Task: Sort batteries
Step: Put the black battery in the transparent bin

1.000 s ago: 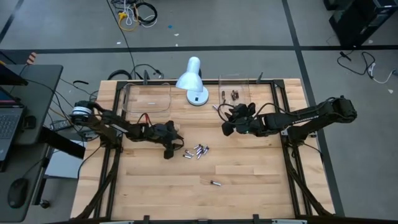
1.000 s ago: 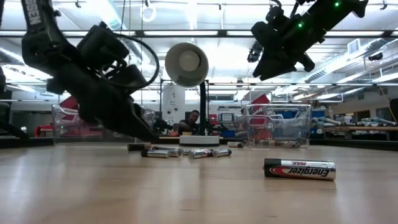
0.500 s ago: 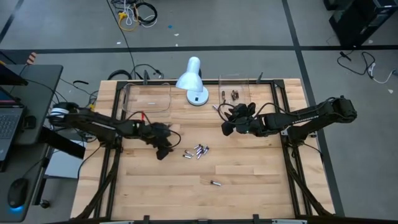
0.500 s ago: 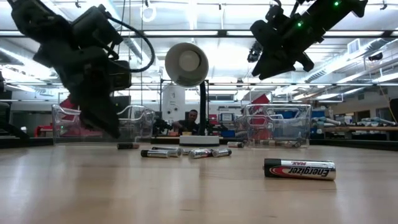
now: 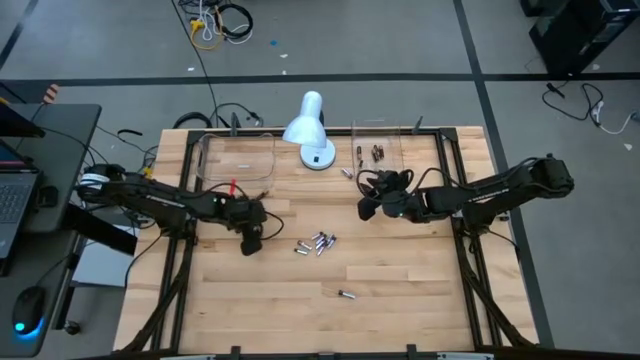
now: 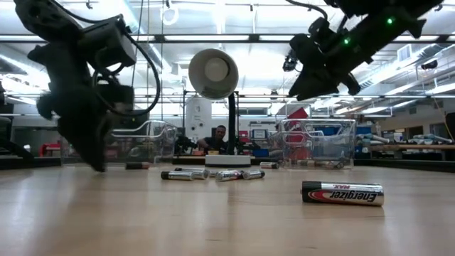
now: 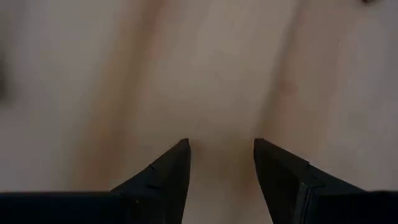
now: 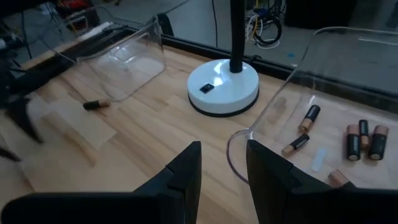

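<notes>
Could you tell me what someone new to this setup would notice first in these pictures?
Probably the white desk lamp at the wooden table's far edge, standing between two clear plastic trays: the left tray looks empty, the right tray holds several coppery-brown batteries. Next, the cluster of small silvery batteries mid-table, with the open left gripper low beside it and the right gripper, also open, raised near the right tray.

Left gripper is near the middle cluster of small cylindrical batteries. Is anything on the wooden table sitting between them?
Nothing visible does. The left gripper hangs open over bare wooden table, and the cluster of small silvery and dark cylindrical batteries lies beyond it toward the table's middle, with only bare wood between. The white desk lamp and the clear plastic tray stand farther back.
</notes>
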